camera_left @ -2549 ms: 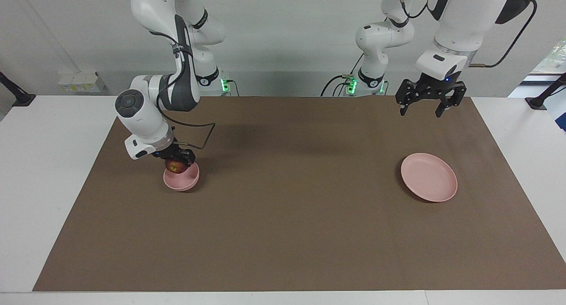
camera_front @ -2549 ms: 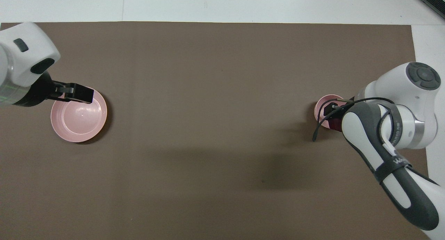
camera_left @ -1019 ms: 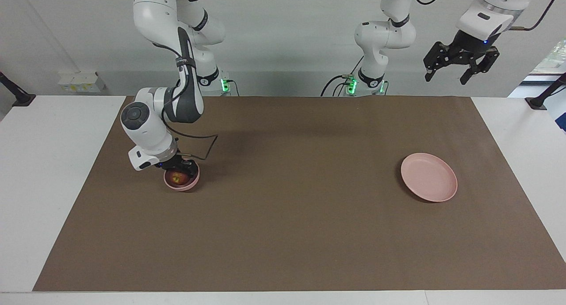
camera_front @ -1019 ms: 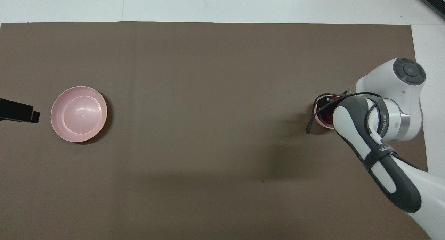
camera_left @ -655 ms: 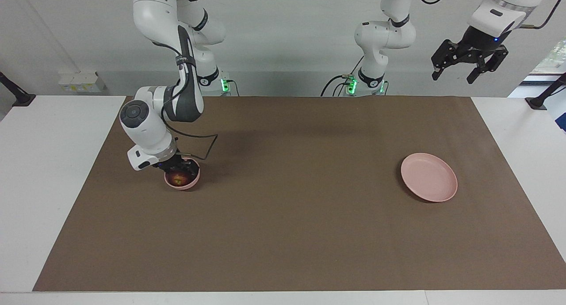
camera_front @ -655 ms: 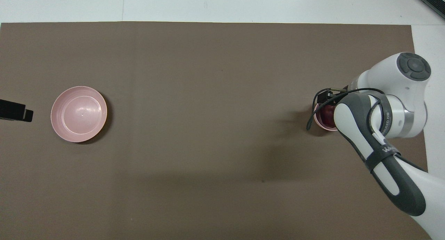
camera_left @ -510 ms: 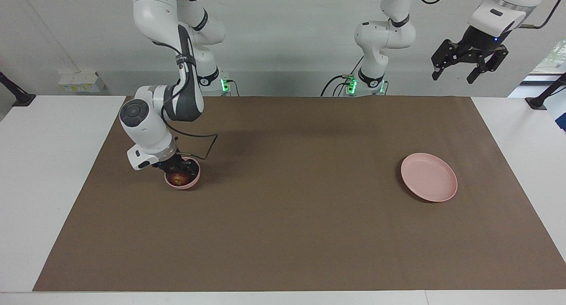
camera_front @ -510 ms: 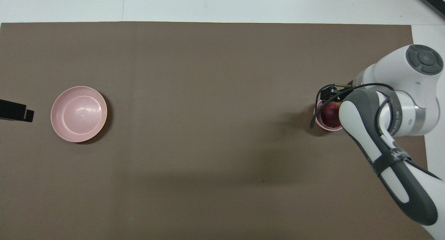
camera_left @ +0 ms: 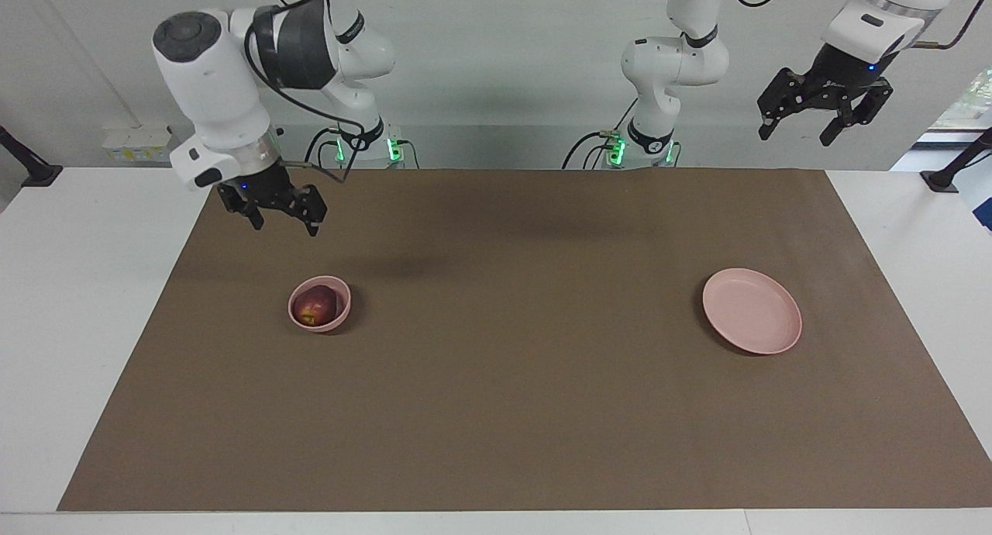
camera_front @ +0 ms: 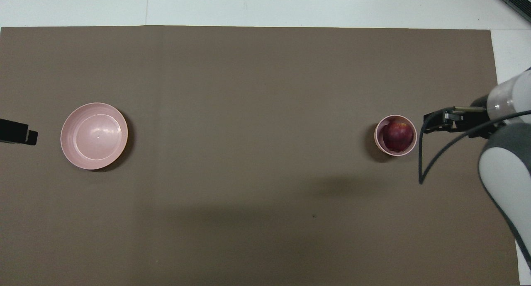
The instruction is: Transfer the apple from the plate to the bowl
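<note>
Apple (camera_left: 315, 305) rests in bowl (camera_left: 341, 315), below open, empty right gripper (camera_left: 273, 210). Plate (camera_left: 763, 322) bare. Left gripper (camera_left: 824, 115) open, raised, waiting. Transfer appears complete.

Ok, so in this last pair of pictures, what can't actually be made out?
- Left gripper: overhead view shows only a dark tip at the picture's edge.
- Right gripper: overhead view, partly covered by its own arm and cable.
- Apple in the bowl: its underside is hidden by the bowl wall in both views.
- Plate: nothing hidden; it holds nothing.
</note>
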Tool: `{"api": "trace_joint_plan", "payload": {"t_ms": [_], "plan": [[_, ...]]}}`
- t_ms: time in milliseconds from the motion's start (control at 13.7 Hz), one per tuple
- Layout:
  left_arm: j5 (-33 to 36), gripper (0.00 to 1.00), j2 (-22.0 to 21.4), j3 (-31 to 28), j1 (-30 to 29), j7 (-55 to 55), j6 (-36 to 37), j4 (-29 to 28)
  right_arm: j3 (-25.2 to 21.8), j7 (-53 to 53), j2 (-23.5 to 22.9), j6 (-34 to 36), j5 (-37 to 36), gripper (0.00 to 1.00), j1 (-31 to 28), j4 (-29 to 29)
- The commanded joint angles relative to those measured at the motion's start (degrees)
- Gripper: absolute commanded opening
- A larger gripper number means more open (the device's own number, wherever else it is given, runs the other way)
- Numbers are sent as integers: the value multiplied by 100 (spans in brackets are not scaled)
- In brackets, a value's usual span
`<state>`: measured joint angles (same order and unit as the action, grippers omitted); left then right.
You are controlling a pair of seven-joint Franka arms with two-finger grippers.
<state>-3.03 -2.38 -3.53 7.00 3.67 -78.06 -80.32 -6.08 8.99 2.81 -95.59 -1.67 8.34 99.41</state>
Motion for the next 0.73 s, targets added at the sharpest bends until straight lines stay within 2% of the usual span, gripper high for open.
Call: {"api": "trace_joint_plan", "payload": {"t_ms": [0,146,510,655], "plan": [[-5,100,-17,-8,-14,54,45,60,19,-301,386,723,-131,100,-43,-263],[-14,100,-17,-8,-15,46,45,60,19,-310,405,1077,-88,100,-26,-511],[-14,100,-17,-8,-15,46,45,60,-34,-319,369,1104,-43,100,-140,-598],[-14,100,-17,-8,-6,54,45,60,-34,-336,221,1253,9,100,-166,-1010]]}}
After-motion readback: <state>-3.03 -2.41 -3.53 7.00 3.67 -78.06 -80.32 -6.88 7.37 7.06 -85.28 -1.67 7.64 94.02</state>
